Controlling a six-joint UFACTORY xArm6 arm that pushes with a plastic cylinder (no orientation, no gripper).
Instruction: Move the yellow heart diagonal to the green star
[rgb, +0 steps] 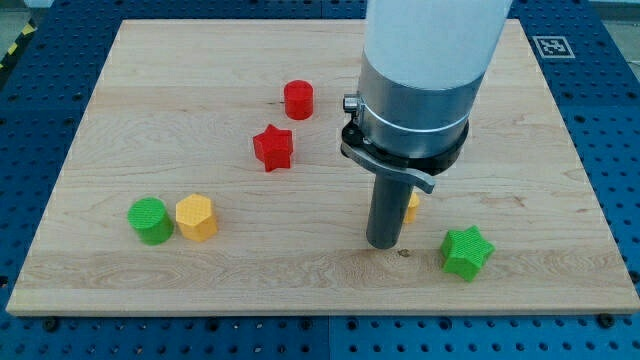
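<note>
Yellow heart (412, 207) is lying mostly hidden behind my tip (382, 244), not touching it, left of the green star (466, 251) on the counter (520, 130). No jaws fitted; rod is apparently standing positioned to push it diagonally.

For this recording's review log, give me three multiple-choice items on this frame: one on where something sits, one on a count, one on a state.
1. Where is the green star relative to my tip?
A. toward the view's right
B. toward the view's left
C. toward the view's top

2. How many red blocks lie on the board?
A. one
B. two
C. three

3. How does the yellow heart show?
A. fully in the open
B. stacked on the green star
C. mostly hidden behind the rod

Answers:
1 A, the star lies beyond the tip on that side.
2 B, a red cylinder and a red star.
3 C, only a yellow sliver peeks out.
</note>
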